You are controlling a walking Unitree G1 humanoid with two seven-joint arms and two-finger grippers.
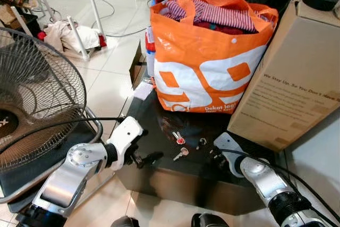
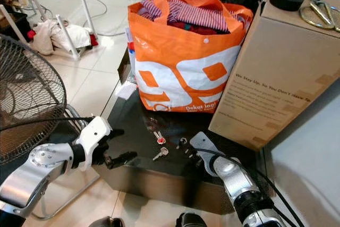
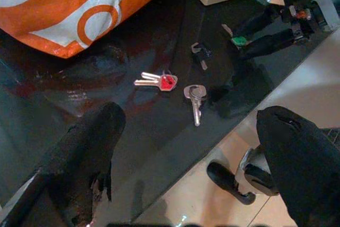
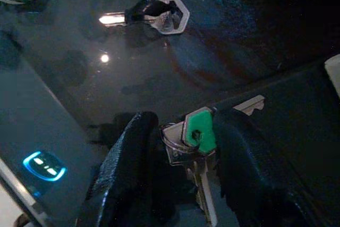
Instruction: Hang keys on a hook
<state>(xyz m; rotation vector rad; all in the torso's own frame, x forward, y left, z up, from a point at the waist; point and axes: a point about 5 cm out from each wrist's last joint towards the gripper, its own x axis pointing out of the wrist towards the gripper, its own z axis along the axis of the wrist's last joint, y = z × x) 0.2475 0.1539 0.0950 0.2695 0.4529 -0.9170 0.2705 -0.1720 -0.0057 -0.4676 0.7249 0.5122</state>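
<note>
Keys [image 4: 195, 141] — silver, green-capped, ringed

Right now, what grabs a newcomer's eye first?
The orange bag stuffed with clothes at the back of the dark table, beside a cardboard box. In front, loose keys; the right gripper clamps a green-capped key bunch, the left gripper hovers open nearby.

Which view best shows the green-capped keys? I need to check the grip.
The right wrist view: the green-capped keys sit large between the right hand's fingers, which close on them. The left wrist view shows them small and distant. The eye views show that hand on the black table, keys indistinct.
</note>
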